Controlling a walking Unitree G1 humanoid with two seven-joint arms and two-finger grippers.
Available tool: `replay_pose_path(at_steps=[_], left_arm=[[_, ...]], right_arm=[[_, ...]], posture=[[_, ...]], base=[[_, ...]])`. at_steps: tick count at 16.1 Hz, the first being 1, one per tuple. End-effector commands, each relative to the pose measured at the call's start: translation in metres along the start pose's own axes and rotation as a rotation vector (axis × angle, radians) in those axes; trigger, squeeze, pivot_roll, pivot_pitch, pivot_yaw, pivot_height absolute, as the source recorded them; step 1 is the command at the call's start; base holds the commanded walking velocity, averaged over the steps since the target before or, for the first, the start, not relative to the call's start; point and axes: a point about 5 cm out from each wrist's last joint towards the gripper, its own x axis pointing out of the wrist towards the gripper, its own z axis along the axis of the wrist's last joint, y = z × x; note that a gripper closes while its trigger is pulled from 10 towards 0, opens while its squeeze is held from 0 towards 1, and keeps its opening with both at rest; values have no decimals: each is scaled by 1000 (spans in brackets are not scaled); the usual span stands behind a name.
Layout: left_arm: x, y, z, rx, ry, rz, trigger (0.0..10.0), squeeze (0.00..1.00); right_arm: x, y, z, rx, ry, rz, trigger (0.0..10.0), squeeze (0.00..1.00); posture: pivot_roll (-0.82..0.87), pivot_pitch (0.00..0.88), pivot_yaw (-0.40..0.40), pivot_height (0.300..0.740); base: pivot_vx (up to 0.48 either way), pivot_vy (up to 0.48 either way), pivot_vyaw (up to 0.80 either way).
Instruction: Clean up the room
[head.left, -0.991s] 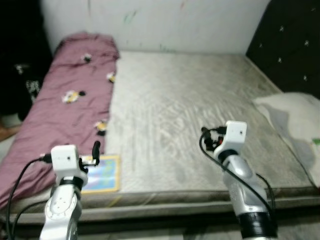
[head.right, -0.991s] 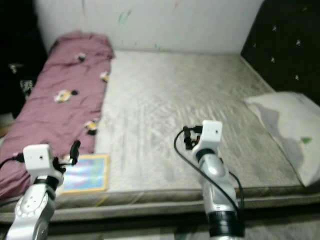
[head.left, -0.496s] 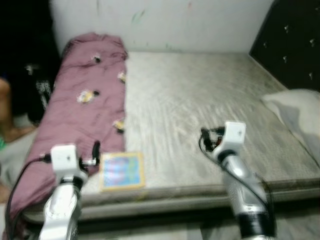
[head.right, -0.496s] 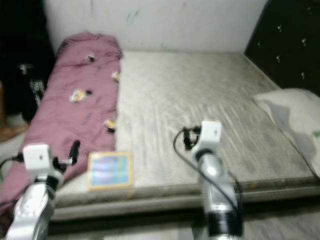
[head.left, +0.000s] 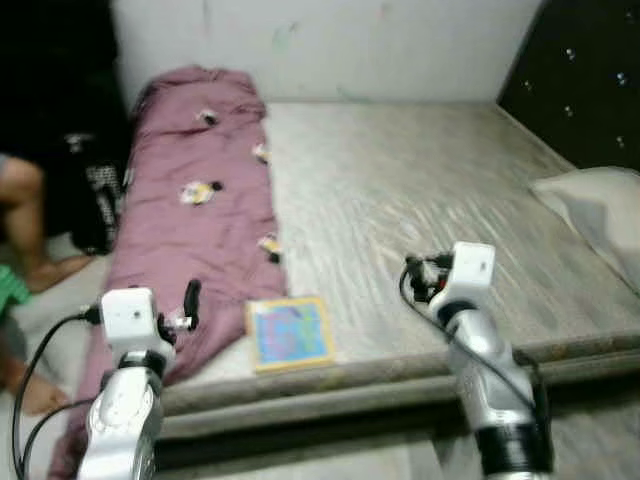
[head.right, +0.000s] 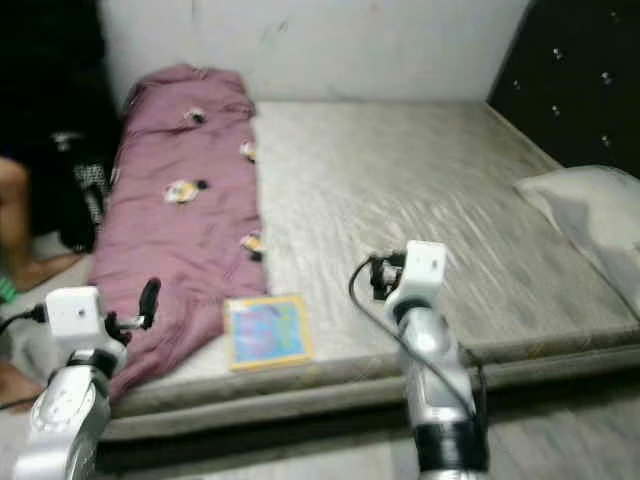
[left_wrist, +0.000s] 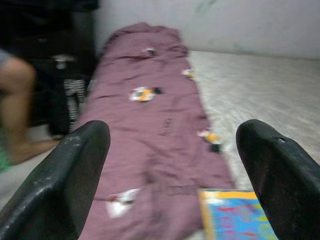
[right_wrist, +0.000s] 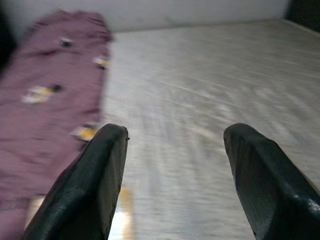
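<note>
though blurred, rumpled mauve blanket (head.left: 195, 215)

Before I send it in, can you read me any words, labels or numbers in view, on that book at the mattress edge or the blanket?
None can be read.
Book: a colourful cover with a yellow border, too blurred to tell whether it carries any words.
Blanket: small cartoon-like prints, no letters that can be made out.
Wall: faint scribble marks, not legible as writing.

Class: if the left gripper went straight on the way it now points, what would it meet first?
Probably the purple blanket: the open left gripper points along it, with the colourful book just beside that line. Depth is unclear.
</note>
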Motion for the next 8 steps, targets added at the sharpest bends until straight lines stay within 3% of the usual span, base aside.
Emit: replay_pose_path(at_steps=[1, 5, 8], left_arm=[[3, -4, 5, -3, -24, -17, 10000, 0], [2, -6, 8, 6, -46, -31, 10000, 0], [1, -8, 10, -4, -63, -56, 10000, 0]], right_arm=[[2, -3, 8, -13, -23, -3, 10000, 0], [2, -3, 8, -14, -26, -6, 10000, 0], [2, -3, 8, -5, -27, -6, 10000, 0]], posture=[[-21, 0, -54, 740], [-23, 0, -55, 740], [-23, 0, -55, 740]], base=[[0, 480, 0], [0, 0, 0], [0, 0, -800]])
